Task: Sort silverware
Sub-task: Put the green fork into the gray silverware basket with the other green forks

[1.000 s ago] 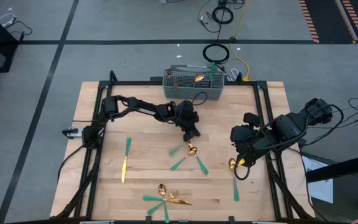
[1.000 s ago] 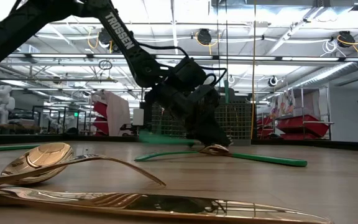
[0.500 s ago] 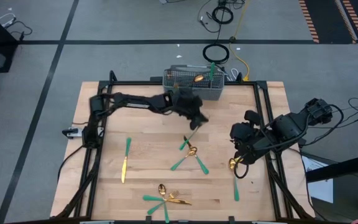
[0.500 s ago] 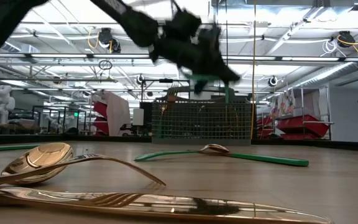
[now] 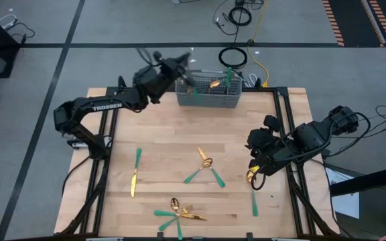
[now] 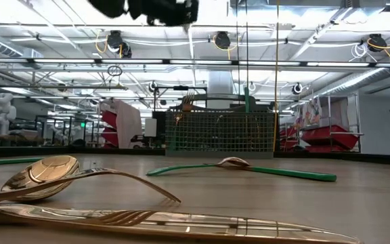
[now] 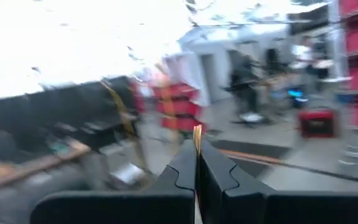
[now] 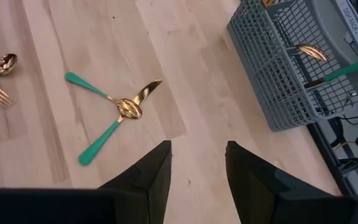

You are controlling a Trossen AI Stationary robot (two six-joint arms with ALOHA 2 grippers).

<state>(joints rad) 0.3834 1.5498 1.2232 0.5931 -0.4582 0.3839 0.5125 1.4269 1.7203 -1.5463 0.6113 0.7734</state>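
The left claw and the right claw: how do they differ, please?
The left claw is shut on a gold-tipped piece of silverware; the right claw is open and empty. The left is raised by the caddy; the right hangs over the table. Both are dark.

Gold/teal silverware (image 5: 204, 163) scattered on tbl, some in caddy

On my high view I can read one word only: "TROSSEN", in white letters along the left arm (image 5: 106, 107), on the link that reaches toward the far edge of the table. The caddy (image 8: 303, 68) carries a small label on its rim in the right wrist view, but its print is too small for me to read.
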